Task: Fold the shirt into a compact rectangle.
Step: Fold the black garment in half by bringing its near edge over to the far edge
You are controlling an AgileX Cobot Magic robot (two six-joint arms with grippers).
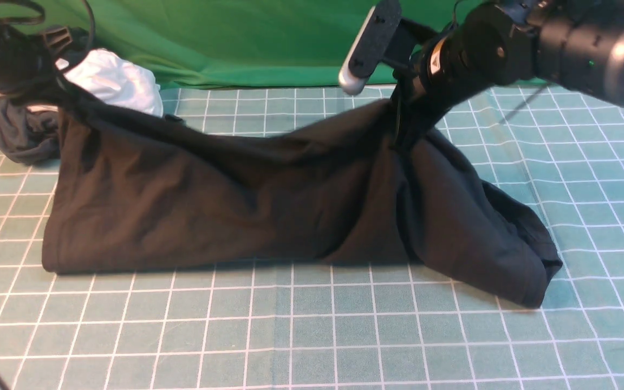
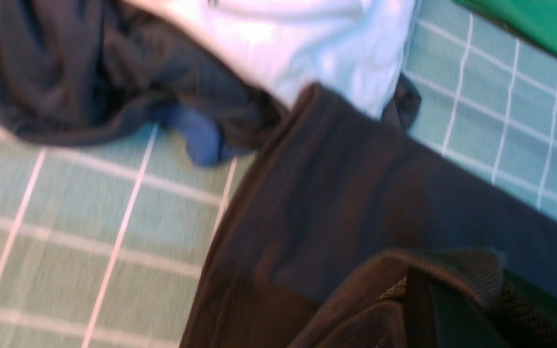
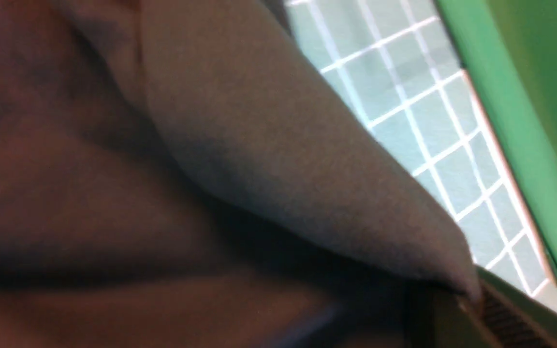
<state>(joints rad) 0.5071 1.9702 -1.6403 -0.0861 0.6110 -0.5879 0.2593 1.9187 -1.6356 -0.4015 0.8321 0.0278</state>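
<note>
Black-brown shirt (image 1: pixel 225 206) hangs as a wide sheet between my two arms. Its top edge is raised off the table and its lower fold rests on the checked cloth (image 1: pixel 312 336), near the middle of the front view.

Left gripper (image 1: pixel 46 89): clenched on the shirt's upper left corner. The fabric runs taut up into it. In the left wrist view a hem of the shirt (image 2: pixel 356 193) wraps over the jaws of the gripper (image 2: pixel 445 295), so I read the jaws as pinching it.

Right gripper (image 1: pixel 401 135): clamped on the top edge right of centre. The fabric gathers into a peak there and drapes down both ways. To the right of that peak the shirt slumps in a loose, rounded bundle onto the cloth. The right wrist view is nearly filled by blurred shirt (image 3: pixel 162 193). Only one finger (image 3: pixel 501 314) shows at the corner, with fabric lying over it.

The top edge sags between the two grip points. No print or tag is visible on the side facing me.

A white garment (image 1: pixel 111 81) lies behind the left corner, and a grey garment (image 1: pixel 19 135) with a blue edge (image 2: pixel 201 140) lies beside it. Both are crumpled on the cloth at far left, next to the shirt's left side. A green backdrop (image 1: pixel 236 38) closes the far end.
</note>
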